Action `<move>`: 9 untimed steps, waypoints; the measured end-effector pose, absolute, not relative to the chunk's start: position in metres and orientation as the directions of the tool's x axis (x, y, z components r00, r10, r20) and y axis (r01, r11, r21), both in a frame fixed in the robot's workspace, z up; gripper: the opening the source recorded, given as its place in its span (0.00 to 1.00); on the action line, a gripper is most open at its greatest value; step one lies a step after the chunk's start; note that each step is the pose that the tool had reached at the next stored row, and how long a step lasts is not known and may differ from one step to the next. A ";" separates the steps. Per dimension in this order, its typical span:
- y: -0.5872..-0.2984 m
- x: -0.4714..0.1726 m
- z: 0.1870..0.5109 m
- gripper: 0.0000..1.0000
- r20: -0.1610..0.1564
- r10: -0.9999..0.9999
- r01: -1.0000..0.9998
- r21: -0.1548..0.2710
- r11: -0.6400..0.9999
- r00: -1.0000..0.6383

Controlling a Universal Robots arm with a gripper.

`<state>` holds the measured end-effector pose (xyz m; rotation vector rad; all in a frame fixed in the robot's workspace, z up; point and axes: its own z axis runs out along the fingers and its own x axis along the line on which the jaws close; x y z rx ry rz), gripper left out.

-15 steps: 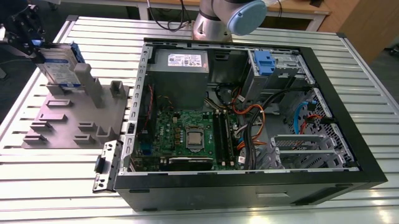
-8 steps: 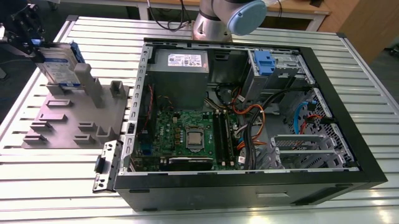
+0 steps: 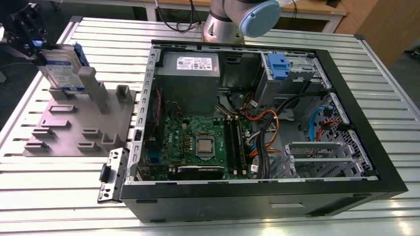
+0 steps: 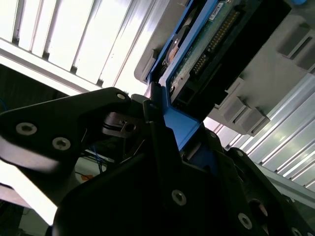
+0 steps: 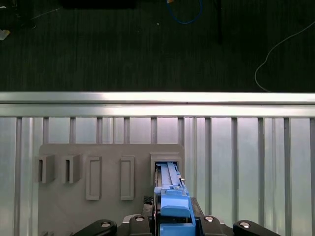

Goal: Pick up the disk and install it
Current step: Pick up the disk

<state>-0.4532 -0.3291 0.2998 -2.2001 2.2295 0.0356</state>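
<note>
The disk (image 3: 60,66) stands on edge in a slot of the grey fixture (image 3: 66,132) at the exterior view's far left, white label with a blue band facing out. My gripper (image 3: 43,48) comes in from above and is shut on the disk's upper end. In the first wrist view the disk's blue rail (image 5: 170,189) runs from the gripper (image 5: 173,222) down into a slot of the fixture (image 5: 98,211). In the second wrist view a black finger (image 4: 155,123) presses against the disk's blue side rail (image 4: 179,125), with the disk's circuit board side (image 4: 206,44) beyond it.
The open computer case (image 3: 367,123) lies on the slatted metal table (image 3: 66,196), to the exterior view's right of the fixture. Inside are a grey power supply (image 3: 190,64), a blue latch (image 3: 277,66) on a metal cage, the motherboard (image 3: 196,142) and loose cables (image 3: 262,123). The arm's base (image 3: 226,22) stands behind the case.
</note>
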 end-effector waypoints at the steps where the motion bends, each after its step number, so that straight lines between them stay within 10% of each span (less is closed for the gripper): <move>1: -0.329 -0.453 0.300 0.36 -0.022 -1.000 -1.000 0.010 0.013 -0.013; 9: -0.329 -0.453 0.302 0.36 -0.022 -1.000 -1.000 0.010 0.013 -0.013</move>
